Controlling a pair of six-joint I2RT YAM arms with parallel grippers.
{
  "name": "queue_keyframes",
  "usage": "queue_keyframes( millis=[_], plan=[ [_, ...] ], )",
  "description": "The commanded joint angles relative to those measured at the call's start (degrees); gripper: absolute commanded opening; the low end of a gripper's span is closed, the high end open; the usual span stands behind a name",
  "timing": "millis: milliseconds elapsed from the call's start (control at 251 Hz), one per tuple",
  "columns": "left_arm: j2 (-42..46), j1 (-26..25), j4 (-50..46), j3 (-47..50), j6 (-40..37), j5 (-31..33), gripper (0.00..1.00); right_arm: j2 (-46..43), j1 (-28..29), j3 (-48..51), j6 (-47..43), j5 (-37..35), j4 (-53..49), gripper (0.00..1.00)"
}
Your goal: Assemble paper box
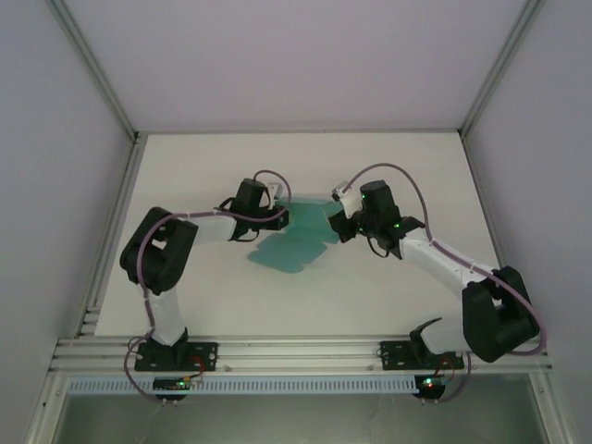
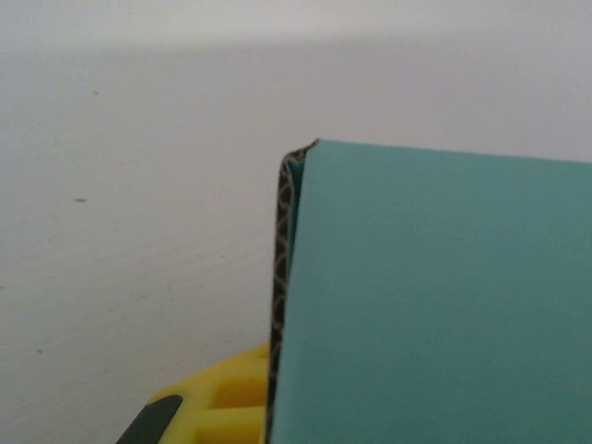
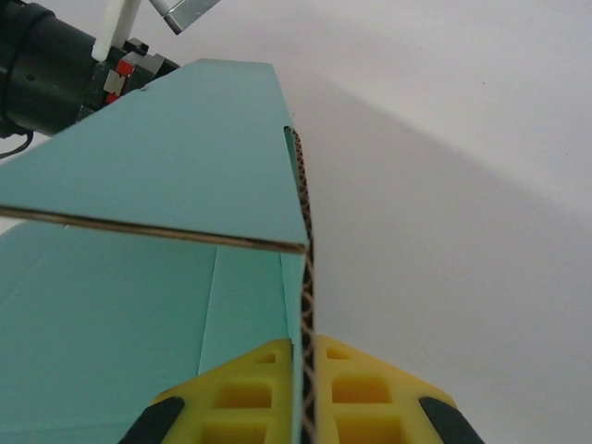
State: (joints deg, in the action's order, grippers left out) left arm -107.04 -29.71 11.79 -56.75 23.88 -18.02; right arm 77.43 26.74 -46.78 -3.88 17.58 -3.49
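Observation:
The paper box (image 1: 294,245) is a teal-green card sheet, partly folded, lying in the middle of the white table between both arms. My left gripper (image 1: 280,215) holds its far left flap. In the left wrist view the card (image 2: 435,296) stands on edge against one yellow finger (image 2: 222,398), and the other finger is hidden behind it. My right gripper (image 1: 339,225) is at the sheet's far right side. In the right wrist view its two yellow fingers (image 3: 250,393) are shut on the card's corrugated edge (image 3: 305,277), with a raised teal flap (image 3: 185,166) to the left.
The white table (image 1: 185,185) has bare room all round the sheet. Metal frame posts (image 1: 92,65) rise at the back corners, and an aluminium rail (image 1: 296,351) runs along the near edge. The left arm's black wrist (image 3: 55,65) is just beyond the raised flap.

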Motion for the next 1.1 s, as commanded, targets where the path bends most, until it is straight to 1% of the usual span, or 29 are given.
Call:
queue_keyframes(
  millis=[0, 40, 112, 148, 216, 275, 339, 451, 511, 563, 639, 706, 862, 918, 998, 1098],
  plan=[
    [-1.8, 0.3, -4.2, 1.7, -2.0, 8.0, 0.04, 1.1, 1.4, 1.1, -0.8, -0.4, -2.4, 0.00],
    [-1.4, 0.3, -1.8, 3.0, -4.0, 5.5, 0.11, 1.3, 1.5, 1.2, -1.5, -0.4, -2.8, 0.00],
    [-0.3, 0.6, 3.0, 5.6, -6.0, 1.9, 0.17, 1.5, 1.4, 1.3, -2.1, 0.7, -5.2, 0.00],
    [0.2, 0.9, 5.5, 6.5, -6.1, 0.0, 0.21, 1.6, 1.2, 1.3, -2.5, 0.9, -5.9, 0.00],
    [0.5, 1.6, 8.5, 7.1, -5.0, -2.7, 0.26, 1.6, 0.8, 1.6, -4.5, 1.2, -6.8, 0.00],
    [0.4, 1.8, 9.1, 6.0, -3.9, -3.4, 0.26, 1.7, 0.4, 2.0, -5.5, 1.2, -7.2, 0.00],
    [0.3, 1.8, 11.9, 5.9, -3.1, -4.6, 0.26, 1.9, -0.3, 2.2, -6.0, 2.2, -7.6, 0.00],
    [0.5, 2.0, 17.0, 6.4, -2.9, -7.4, 0.31, 2.1, -1.3, 1.6, -7.7, 3.8, -9.0, 0.00],
    [0.4, 2.1, 18.0, 6.5, -3.7, -8.0, 0.33, 2.4, -1.6, 1.1, -8.1, 4.4, -9.8, 0.00],
    [0.3, 2.2, 18.1, 6.3, -3.6, -7.1, 0.33, 2.4, -1.7, 1.0, -8.4, 4.5, -10.1, 0.00],
    [-0.6, 2.7, 18.2, 5.7, -3.3, -7.6, 0.32, 2.4, -1.9, 1.0, -8.7, 4.9, -10.2, 0.00],
    [-1.9, 3.2, 19.1, 5.1, -2.6, -9.2, 0.33, 2.5, -1.9, 1.0, -8.9, 5.4, -10.4, 0.00],
    [-5.5, 3.7, 23.4, 3.7, 0.7, -14.1, 0.33, 2.8, -1.9, 0.3, -9.8, 4.4, -11.5, 0.00],
    [-6.6, 3.8, 25.5, 3.6, 1.8, -16.2, 0.37, 3.0, -1.8, 0.1, -10.2, 4.3, -11.6, 0.00],
    [-7.9, 4.0, 29.6, 4.3, 3.9, -17.7, 0.38, 3.0, -1.8, 0.1, -10.1, 4.5, -11.2, 0.00],
    [-9.3, 4.3, 32.9, 4.5, 5.9, -18.1, 0.38, 3.3, -1.8, 0.0, -10.2, 4.9, -11.3, 0.00]
  ],
)
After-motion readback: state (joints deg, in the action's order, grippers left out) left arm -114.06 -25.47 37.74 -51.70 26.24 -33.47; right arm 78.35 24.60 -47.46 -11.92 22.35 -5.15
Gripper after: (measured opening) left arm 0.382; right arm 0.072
